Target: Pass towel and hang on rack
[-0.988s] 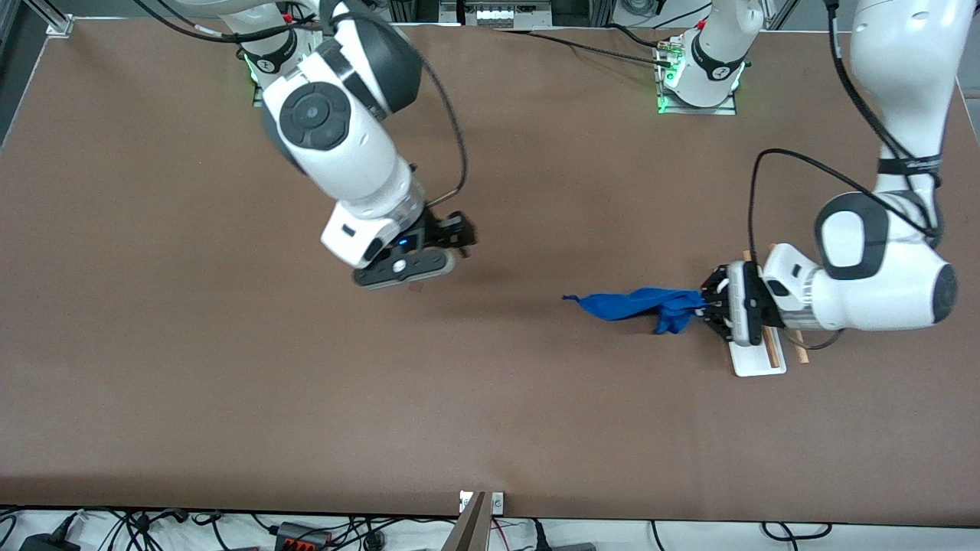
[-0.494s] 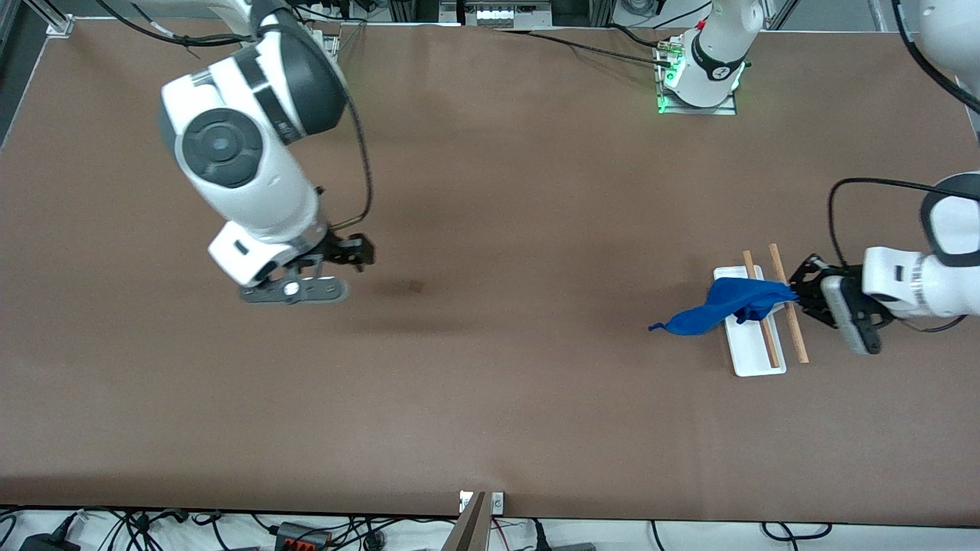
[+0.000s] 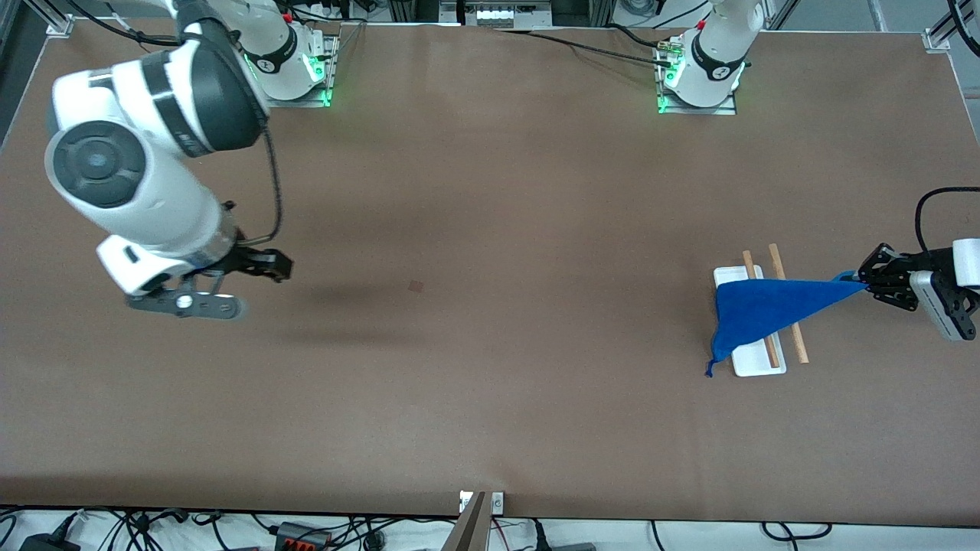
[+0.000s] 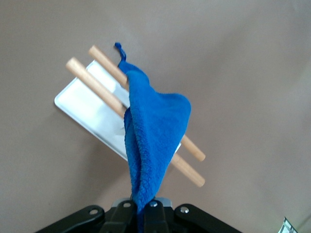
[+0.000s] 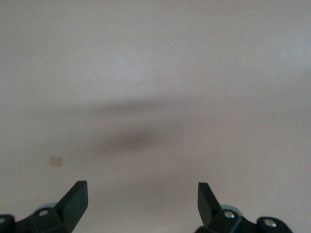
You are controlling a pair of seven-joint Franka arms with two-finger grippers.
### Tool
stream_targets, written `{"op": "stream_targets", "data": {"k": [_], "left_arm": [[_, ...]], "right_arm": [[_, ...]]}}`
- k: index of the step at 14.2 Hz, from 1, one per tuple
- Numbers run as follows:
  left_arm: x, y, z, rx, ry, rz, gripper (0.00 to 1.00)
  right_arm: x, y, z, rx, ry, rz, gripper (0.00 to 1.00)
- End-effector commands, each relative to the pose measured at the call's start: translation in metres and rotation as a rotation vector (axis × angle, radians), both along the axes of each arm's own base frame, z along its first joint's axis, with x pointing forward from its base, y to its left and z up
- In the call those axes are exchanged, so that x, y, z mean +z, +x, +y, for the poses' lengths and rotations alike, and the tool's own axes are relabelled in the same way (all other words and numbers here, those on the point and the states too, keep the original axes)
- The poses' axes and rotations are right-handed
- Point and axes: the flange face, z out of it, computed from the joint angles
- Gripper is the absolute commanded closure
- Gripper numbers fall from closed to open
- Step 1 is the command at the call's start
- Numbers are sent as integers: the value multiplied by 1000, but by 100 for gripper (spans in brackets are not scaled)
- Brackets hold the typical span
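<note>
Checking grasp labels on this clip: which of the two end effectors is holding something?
The left end effector, past the rack toward the left arm's end, is shut on the bright blue microfibre towel. The right end effector hangs open and empty.

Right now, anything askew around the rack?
Yes: the towel lies across both rods of the rack stretched slantwise, not hanging evenly. One corner is pinched in the left gripper past the rack; the loop corner dangles off the tray's edge.
</note>
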Motion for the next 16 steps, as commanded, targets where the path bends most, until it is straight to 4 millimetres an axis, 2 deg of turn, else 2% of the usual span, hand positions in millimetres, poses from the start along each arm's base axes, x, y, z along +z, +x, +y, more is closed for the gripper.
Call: {"op": "stream_targets", "data": {"k": [1, 4, 7, 8, 10, 13, 16], "left_arm": [[-26, 7, 0, -25, -5, 30, 99], [-44, 9, 18, -4, 11, -6, 99], [-64, 8, 28, -36, -32, -38, 99], [-70, 7, 30, -39, -33, -38, 99], [-83, 6, 34, -32, -36, -31, 99], [-88, 9, 35, -19, -29, -48, 99], [-96, 9, 33, -20, -33, -37, 85]], "right_arm": [[20, -8, -59, 72, 22, 17, 0], [43, -12, -126, 83, 19, 5, 0], [53, -22, -195, 8, 128, 30, 0], [61, -28, -210, 10, 170, 24, 0], [70, -32, -213, 22, 162, 11, 0], [72, -42, -213, 32, 130, 2, 0], [68, -55, -205, 55, 102, -23, 0]]}}
